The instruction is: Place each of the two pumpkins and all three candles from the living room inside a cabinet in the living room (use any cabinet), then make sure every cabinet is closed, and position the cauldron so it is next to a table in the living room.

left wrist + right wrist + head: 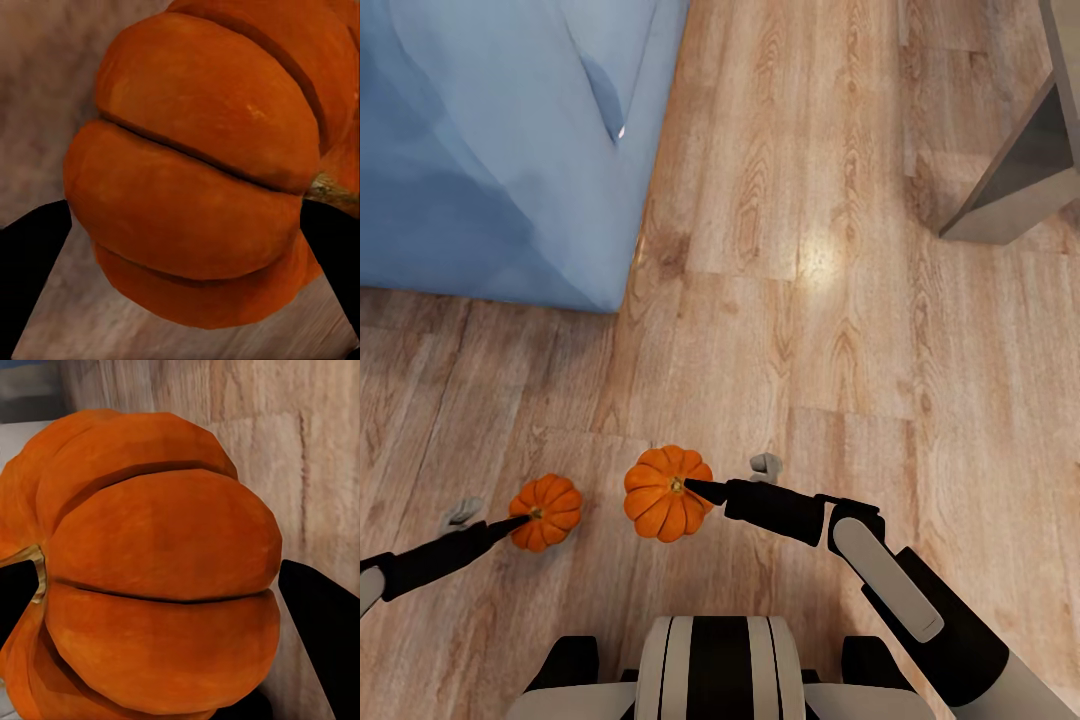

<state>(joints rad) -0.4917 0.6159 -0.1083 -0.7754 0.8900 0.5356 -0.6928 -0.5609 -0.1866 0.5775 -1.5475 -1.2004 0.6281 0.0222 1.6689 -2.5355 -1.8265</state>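
Two small orange pumpkins hang above the wooden floor in the head view. My left gripper [524, 521] is shut on the smaller-looking pumpkin [548, 511], its black fingers [30, 277] pressing both sides of the ribbed body [202, 172]. Shut on the other pumpkin [666, 493] near its stem is my right gripper [691, 488]; the right wrist view has that pumpkin [157, 577] wedged between dark fingers [322, 645]. The candles, the cabinet and the cauldron are out of view.
A large blue upholstered piece [490, 150] takes up the upper left. A grey furniture corner [1020, 175] stands at the upper right. Light wood floor [810, 330] stretches between them. My trunk [715, 670] is at the bottom edge.
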